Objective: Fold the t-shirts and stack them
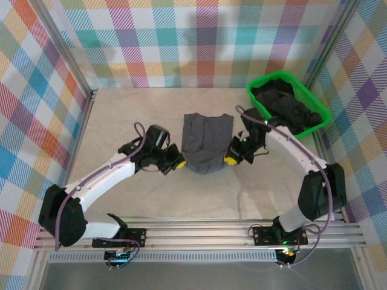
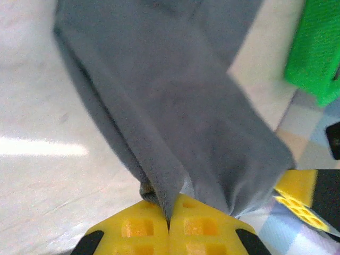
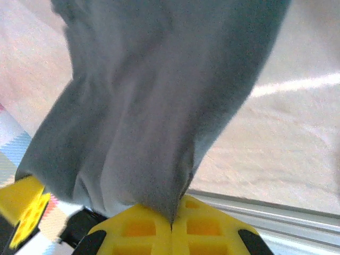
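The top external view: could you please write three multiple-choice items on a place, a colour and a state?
1. Where is the green basket? A far right of table B near left C between the bases
2. What colour is the held t-shirt? A red B slate grey C white
3. How is the left gripper? A open above it B in the basket C shut on the t-shirt
1 A, it stands far right; 2 B, plain grey cloth; 3 C, yellow fingers pinch its edge.

A t-shirt (image 1: 205, 142) hangs midway over the worktop (image 1: 121, 115), the left tool (image 1: 179, 163) pinching its near left corner, the right tool (image 1: 231, 159) its near right. At far right, a basket (image 1: 269, 78) holds more t-shirts (image 1: 290, 106).
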### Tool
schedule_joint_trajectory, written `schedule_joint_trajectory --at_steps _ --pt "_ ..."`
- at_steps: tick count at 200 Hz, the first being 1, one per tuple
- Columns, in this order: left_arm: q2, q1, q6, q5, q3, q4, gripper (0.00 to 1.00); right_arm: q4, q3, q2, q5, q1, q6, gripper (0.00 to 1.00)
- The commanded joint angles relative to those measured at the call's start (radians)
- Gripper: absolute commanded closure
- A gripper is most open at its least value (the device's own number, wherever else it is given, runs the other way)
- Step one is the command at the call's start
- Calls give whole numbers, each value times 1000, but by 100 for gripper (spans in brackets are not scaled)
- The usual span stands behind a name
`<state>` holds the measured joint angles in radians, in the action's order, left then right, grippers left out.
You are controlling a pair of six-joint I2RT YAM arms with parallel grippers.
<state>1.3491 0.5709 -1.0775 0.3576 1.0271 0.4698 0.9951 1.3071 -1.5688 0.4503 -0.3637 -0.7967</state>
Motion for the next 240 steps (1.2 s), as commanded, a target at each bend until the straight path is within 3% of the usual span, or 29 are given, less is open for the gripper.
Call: schedule_joint_trajectory --at_steps 1,54,77,95,107,131,163,182,192,197,240 --pt "139 -61 0 -64 154 -26 100 57 176 -138 -8 52 15 100" --pt "668 -183 77 -78 741 46 100 95 749 -601 -60 160 -2 99" --pt "859 -210 119 -61 982 113 63 148 1074 -818 -89 180 27 65" --pt "875 -203 160 -102 1065 170 49 230 1309 -914 -123 180 79 55" --pt "828 -189 166 -129 1025 183 47 248 1350 -904 -129 179 103 53" --pt "637 -131 76 -161 748 79 48 167 1131 -726 -165 160 159 52" --pt "496 10 -188 -107 406 -158 47 -273 427 -279 -100 149 103 51" --pt "482 89 -391 -145 257 -390 38 -489 110 -69 -58 149 58 49" --pt "498 121 -481 -190 225 -449 19 -563 -19 33 -41 151 36 47" --pt "510 135 -525 -210 220 -468 15 -592 -76 75 -33 152 27 47" --pt "678 198 -635 -274 336 -539 14 -531 -284 321 -20 153 26 47"
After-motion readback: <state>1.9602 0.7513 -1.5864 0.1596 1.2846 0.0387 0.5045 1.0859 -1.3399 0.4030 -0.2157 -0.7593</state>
